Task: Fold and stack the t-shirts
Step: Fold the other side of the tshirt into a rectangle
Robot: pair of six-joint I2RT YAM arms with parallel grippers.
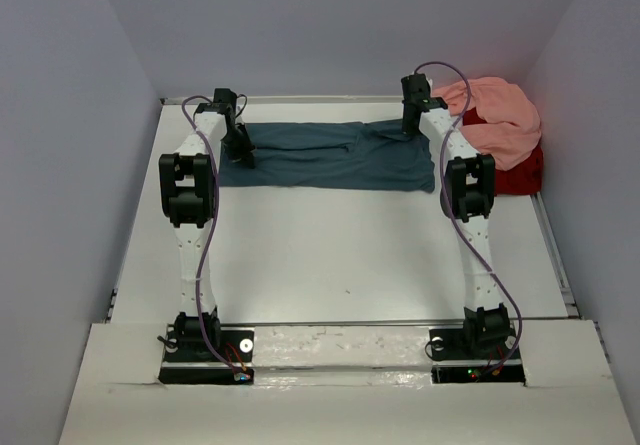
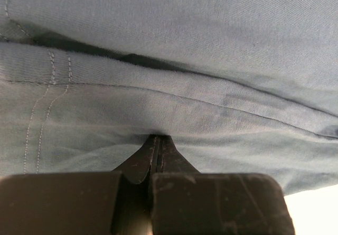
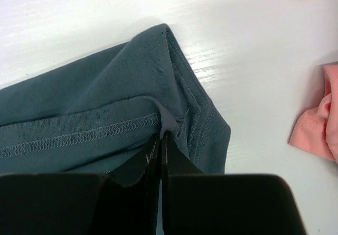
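Here's the left gripper (image 2: 156, 141): jaws pressed tight together, a fold of the dark teal-blue t-shirt (image 2: 200, 50) nipped at the tips. Cloth fills nearly everything ahead of it, double stitching runs off to its left, and a sliver of white table (image 2: 317, 193) shows at its right. Now the right gripper (image 3: 161, 135): jaws together too, pinching a small pucker of the same shirt beside an overlocked seam, the hemmed edge curling round just beyond the tips. Off to its right, apart on bare table, lies the salmon pink t-shirt (image 3: 317, 132). From above, the teal shirt lies in a long band between both grippers, and the pink one is heaped outside the right arm on the red t-shirt (image 1: 522, 177).
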